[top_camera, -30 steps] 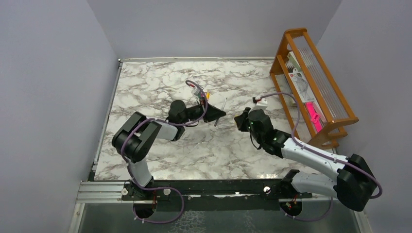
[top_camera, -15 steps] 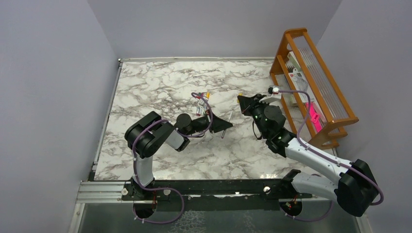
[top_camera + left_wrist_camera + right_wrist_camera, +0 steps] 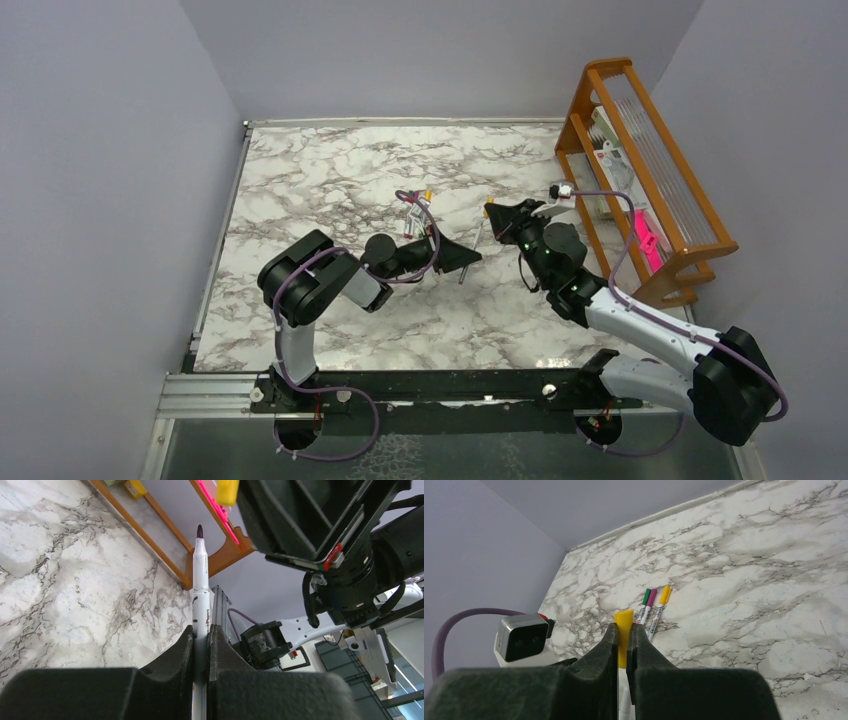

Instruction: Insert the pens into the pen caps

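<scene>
My left gripper point(image 3: 465, 256) is shut on a thin silvery-white pen point(image 3: 470, 254). In the left wrist view the pen point(image 3: 201, 587) sticks up from between the fingers point(image 3: 182, 647) with its dark bare tip on top. My right gripper point(image 3: 492, 213) is shut on a yellow pen cap point(image 3: 624, 627); the cap also shows in the left wrist view point(image 3: 227, 491), just above and right of the pen tip, apart from it. Three capped pens, green point(image 3: 646, 598), magenta point(image 3: 652, 599) and yellow point(image 3: 665, 595), lie side by side on the marble table point(image 3: 330, 170).
A wooden rack point(image 3: 640, 170) with pink and white items stands at the table's right edge, close behind my right arm. The left wrist camera block point(image 3: 521, 637) shows just left of my right fingers. Purple cables loop over the left wrist.
My left gripper has carried the pen right and nearer. My right gripper has swung toward the far side with the cap and now faces the pen tip.
</scene>
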